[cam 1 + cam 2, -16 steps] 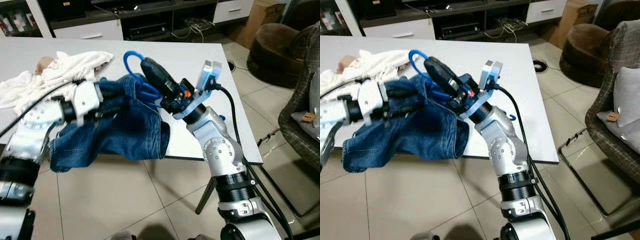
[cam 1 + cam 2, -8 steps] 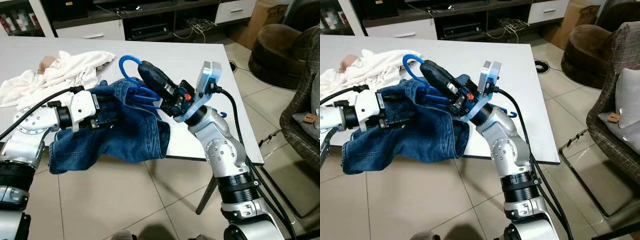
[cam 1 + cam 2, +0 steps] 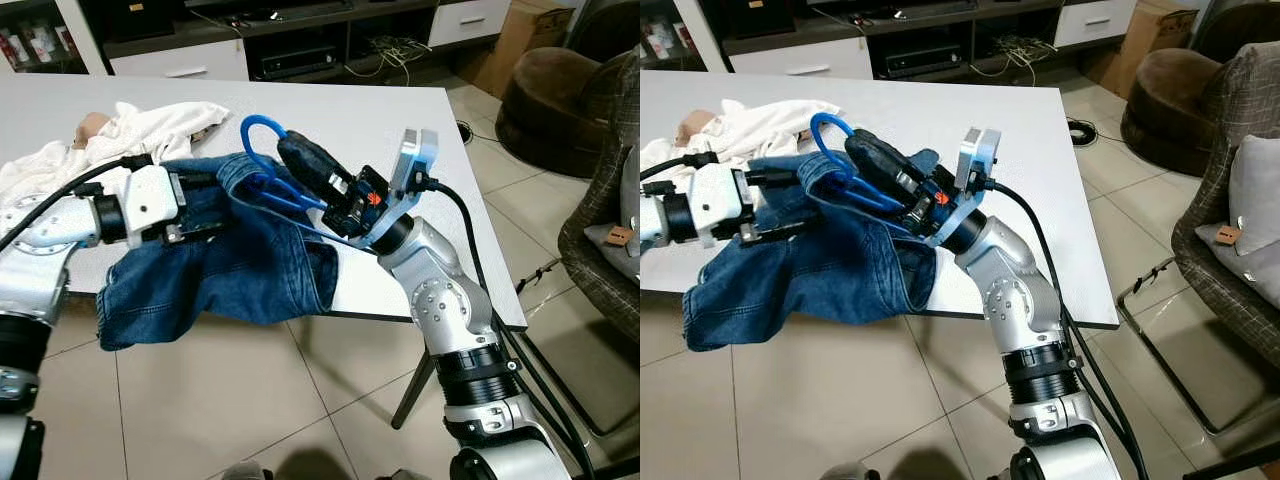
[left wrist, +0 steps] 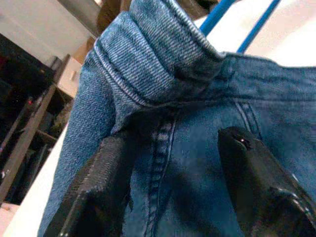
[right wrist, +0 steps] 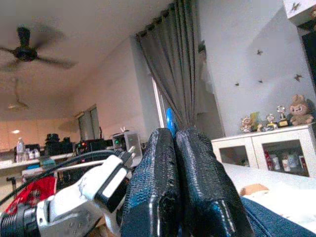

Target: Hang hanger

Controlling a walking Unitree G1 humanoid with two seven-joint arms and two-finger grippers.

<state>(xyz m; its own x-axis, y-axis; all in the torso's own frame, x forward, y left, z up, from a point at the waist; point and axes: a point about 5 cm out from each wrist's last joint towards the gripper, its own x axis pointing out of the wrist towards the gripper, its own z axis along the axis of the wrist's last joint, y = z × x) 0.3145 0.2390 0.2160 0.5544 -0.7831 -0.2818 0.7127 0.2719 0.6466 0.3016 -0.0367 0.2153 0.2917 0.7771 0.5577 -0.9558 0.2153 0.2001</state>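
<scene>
A blue hanger (image 3: pixel 258 120) is clamped in my right gripper (image 3: pixel 292 152), which is shut on it above the table's front part. The hanger's hook curls up beside the black fingers, and its arms run down into the waist of blue jeans (image 3: pixel 230 270). The jeans drape over the table's front edge. In the right wrist view the two fingers (image 5: pixel 177 143) press together with a blue sliver of hanger (image 5: pixel 170 118) behind them. My left gripper (image 3: pixel 205 205) is at the jeans' left side, open. Its fingers (image 4: pixel 103 187) stand apart in front of the folded waistband (image 4: pixel 158 59).
The white table (image 3: pixel 380 120) carries a white cloth with a doll's head (image 3: pixel 130 135) at the back left. A brown pouf (image 3: pixel 550 100) and a checked chair (image 3: pixel 600 230) stand to the right. A low TV cabinet (image 3: pixel 300 50) runs along the back.
My left gripper has barely moved and is still at the jeans' waistband. The hanger's arms now reach further into the waistband. The right gripper has barely moved.
</scene>
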